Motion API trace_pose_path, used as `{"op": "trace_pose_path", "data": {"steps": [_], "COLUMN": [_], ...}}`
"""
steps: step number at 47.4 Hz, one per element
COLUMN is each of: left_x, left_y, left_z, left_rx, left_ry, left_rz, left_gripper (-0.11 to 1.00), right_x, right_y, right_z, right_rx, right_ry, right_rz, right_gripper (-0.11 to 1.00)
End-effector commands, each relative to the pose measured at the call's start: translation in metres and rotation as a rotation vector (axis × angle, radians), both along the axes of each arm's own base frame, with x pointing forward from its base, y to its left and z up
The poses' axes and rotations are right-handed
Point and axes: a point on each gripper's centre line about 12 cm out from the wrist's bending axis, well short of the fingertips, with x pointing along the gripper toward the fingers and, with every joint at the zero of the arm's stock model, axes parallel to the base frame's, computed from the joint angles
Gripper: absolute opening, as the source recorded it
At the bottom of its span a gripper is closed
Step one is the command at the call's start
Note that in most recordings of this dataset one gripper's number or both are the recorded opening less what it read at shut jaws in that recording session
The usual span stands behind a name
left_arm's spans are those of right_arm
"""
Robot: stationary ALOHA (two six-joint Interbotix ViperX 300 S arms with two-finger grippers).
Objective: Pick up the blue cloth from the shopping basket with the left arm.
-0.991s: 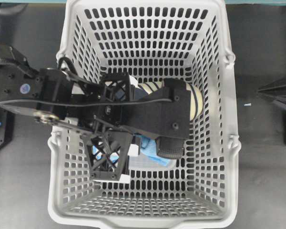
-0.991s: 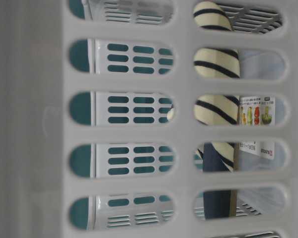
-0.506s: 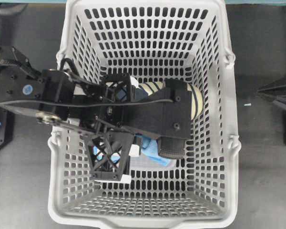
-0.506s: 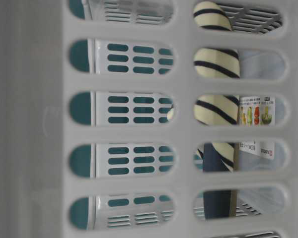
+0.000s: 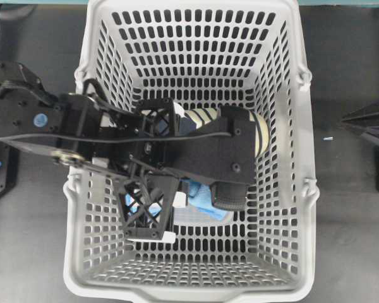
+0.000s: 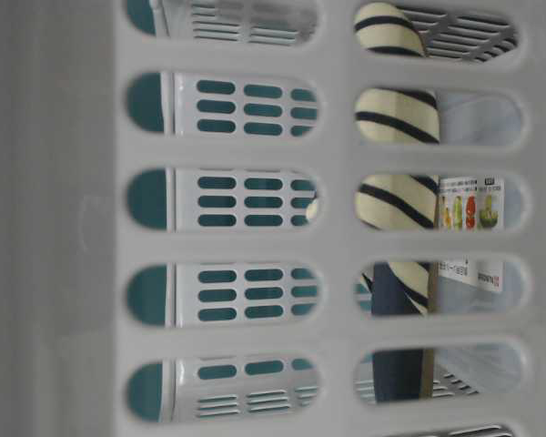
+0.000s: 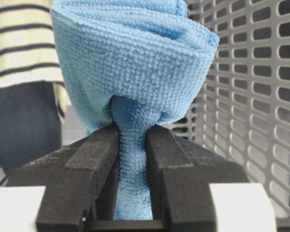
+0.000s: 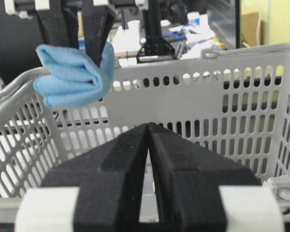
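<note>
Overhead: left arm (image 5: 63, 129) reaching into the shopping basket (image 5: 306, 189) on the dark desk (image 5: 354, 240); blue cloth (image 5: 205, 202) peeking out beneath it, beside the striped rolled garment (image 5: 259, 136).

Table level: striped garment and a printed label (image 6: 471, 205) glimpsed through the basket's slots.

Left wrist: left pincer (image 7: 133, 159) pinching a bunched fold of the blue cloth.

Right wrist: right pincer (image 8: 149, 140) pressed together outside the basket; cloth hanging above the rim.
</note>
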Motion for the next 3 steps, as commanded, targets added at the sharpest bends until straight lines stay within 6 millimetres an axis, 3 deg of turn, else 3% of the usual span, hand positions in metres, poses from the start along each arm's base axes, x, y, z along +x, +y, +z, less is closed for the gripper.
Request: {"op": "trace_pose_path", "data": {"steps": [1,3], "left_x": [-0.003,-0.0033], "left_y": [0.0007,0.0009], "left_z": [0.0037,0.0004], "left_rx": [-0.003,0.0], "left_ry": [-0.014,-0.005], "left_rz": [0.003,0.004], "left_gripper": [0.14,0.14], "right_x": [0.0008,0.0001], "right_y": [0.0002,0.0002], "right_z": [-0.0036,-0.0085], "right_rx": [0.005,0.004], "right_ry": [0.015,0.031], "right_rz": [0.001,0.001], "right_gripper": [0.01,0.01]}}
